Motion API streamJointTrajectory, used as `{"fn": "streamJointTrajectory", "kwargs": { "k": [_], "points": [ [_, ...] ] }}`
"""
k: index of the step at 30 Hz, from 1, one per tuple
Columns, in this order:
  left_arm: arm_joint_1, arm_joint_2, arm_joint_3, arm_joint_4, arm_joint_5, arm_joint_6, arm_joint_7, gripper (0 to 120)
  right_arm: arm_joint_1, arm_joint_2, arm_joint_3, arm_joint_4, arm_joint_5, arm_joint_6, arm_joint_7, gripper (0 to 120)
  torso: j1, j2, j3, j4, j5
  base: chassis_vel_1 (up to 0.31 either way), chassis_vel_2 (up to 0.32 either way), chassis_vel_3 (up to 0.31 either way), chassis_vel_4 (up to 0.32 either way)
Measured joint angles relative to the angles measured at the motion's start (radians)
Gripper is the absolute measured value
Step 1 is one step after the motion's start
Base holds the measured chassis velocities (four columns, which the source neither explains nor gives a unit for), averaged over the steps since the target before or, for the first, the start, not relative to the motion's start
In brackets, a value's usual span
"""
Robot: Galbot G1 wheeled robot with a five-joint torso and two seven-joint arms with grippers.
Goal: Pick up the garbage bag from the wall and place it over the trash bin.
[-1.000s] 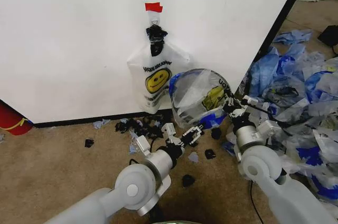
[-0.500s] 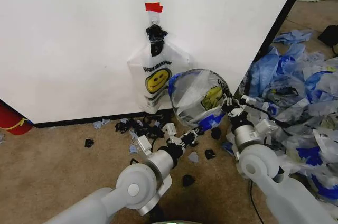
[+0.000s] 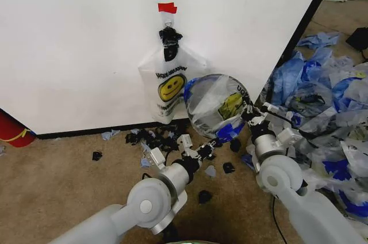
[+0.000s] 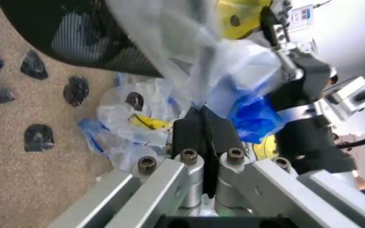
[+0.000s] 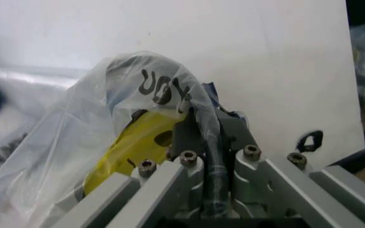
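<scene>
- Trash bin mostly hidden under the stretched garbage bag; black mesh only glimpsed through the film in the head view, and a dark mesh wall cut off at the frame edge in the left wrist view
- Bag's smiley print crumpled and partly folded, readable only as a yellow patch with letters beside it
- Left gripper low at the near side of the bin, fingers closed tight together, pinching a thin fold of the clear bag film near a blue handle loop
- Right gripper at the bin's right side, fingers pressed together with a bunched strip of bag film clamped between them; fingertips half buried in plastic
- Garbage bag spread as a dome between both grippers, over the bin's mouth, just in front of the wall
- Second smiley bag hanging on the wall under a red tape piece, its top knotted in black
- Black scraps scattered on the carpet at the wall's base
- Heap of blue plastic bags to the right, close to the bin
- Red cylinder cut off at the left edge
</scene>
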Motion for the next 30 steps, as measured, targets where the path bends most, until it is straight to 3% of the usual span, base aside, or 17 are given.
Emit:
{"fn": "streamJointTrajectory", "kwargs": {
  "k": [21, 30],
  "points": [
    [0.025, 0.007, 0.009, 0.026, 0.045, 0.001, 0.006, 0, 0.01, -0.022, 0.099, 0.14, 0.346, -0.034, 0.132, 0, 0.0, 0.0, 0.0, 0.0, 0.0001, 0.0, 0.0, 0.0, 0.0],
    [-0.003, 0.006, 0.023, 0.07, 0.064, 0.001, 0.008, 0, -0.019, -0.064, 0.136, 0.204, 0.376, -0.055, 0.164, 0, 0.0, 0.0, 0.0, -0.0001, 0.0001, 0.0, 0.0, 0.0, 0.0]
  ]
}}
